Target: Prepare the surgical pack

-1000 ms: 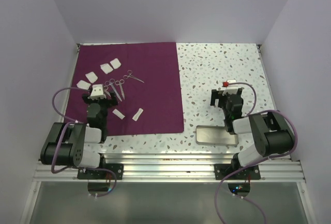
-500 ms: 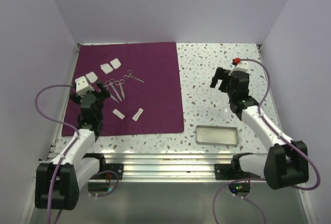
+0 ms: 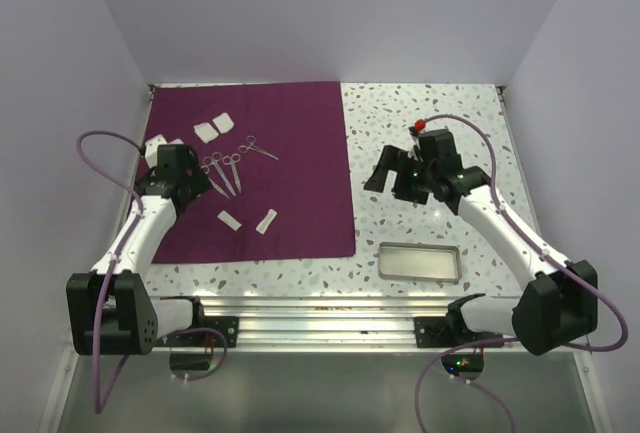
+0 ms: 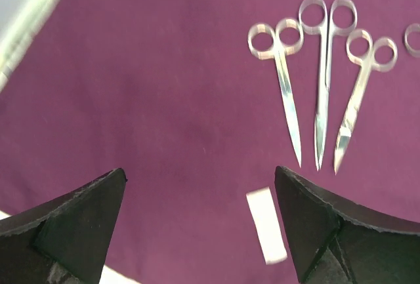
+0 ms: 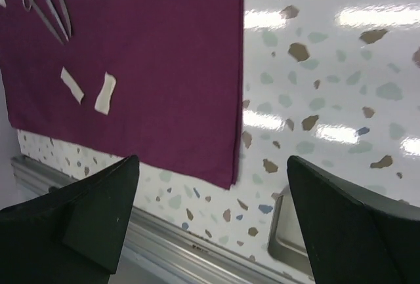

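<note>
The plum-purple cloth (image 3: 270,168) lies flat on the left half of the table. Silver scissor-like instruments (image 3: 225,168) and white gauze pads (image 3: 212,128) lie on it. The steel tray (image 3: 419,262) sits on the bare table at the near right. My left gripper (image 3: 200,181) is open and empty above the cloth, beside the instruments (image 4: 319,94) and a gauze strip (image 4: 267,225). My right gripper (image 3: 385,181) is open and empty above the table, right of the cloth's edge (image 5: 237,100). The tray's corner (image 5: 283,238) shows in the right wrist view.
The terrazzo tabletop (image 3: 430,133) is walled at the back and both sides. An aluminium rail (image 3: 320,308) runs along the near edge. Purple cables loop from both arms.
My left arm has moved its gripper slightly toward the cloth's left edge. My right gripper has swung left and turned toward the cloth's right edge.
</note>
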Robot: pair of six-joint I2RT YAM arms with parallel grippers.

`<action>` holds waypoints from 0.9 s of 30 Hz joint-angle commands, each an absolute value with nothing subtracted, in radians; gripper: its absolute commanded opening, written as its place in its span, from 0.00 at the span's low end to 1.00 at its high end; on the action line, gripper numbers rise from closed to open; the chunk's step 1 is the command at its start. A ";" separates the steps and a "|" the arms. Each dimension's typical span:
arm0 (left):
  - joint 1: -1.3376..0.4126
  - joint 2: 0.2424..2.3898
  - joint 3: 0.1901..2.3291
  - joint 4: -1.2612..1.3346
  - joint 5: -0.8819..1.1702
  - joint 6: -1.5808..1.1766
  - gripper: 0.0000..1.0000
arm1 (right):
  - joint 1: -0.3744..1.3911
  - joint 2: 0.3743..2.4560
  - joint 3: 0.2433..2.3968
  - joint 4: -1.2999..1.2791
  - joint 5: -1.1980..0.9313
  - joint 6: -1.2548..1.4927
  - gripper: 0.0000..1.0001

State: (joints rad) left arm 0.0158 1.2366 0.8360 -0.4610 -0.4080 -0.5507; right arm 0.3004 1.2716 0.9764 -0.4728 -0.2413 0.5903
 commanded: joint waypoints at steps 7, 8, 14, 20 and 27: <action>0.014 1.367 1.002 -0.661 -0.328 -0.814 0.88 | 0.425 1.276 1.154 -0.778 -0.212 0.485 0.93; 0.009 1.388 1.017 -0.669 -0.337 -0.828 0.85 | 0.423 1.276 1.157 -0.788 -0.209 0.470 0.93; 0.006 1.641 1.222 -0.741 -0.399 -0.859 0.67 | 0.423 1.281 1.172 -0.804 -0.225 0.397 0.92; -0.021 1.831 1.382 -0.733 -0.396 -0.851 0.67 | 0.423 1.328 1.173 -0.808 -0.192 0.379 0.92; -0.029 1.965 1.486 -0.773 -0.436 -0.870 0.62 | 0.422 1.367 1.158 -0.805 -0.179 0.361 0.93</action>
State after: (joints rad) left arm -0.0269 1.9469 1.4380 -0.7303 -0.3820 -0.8337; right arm 0.4191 1.3628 1.1332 -0.7952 -0.1955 0.3908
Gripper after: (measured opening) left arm 0.634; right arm 0.931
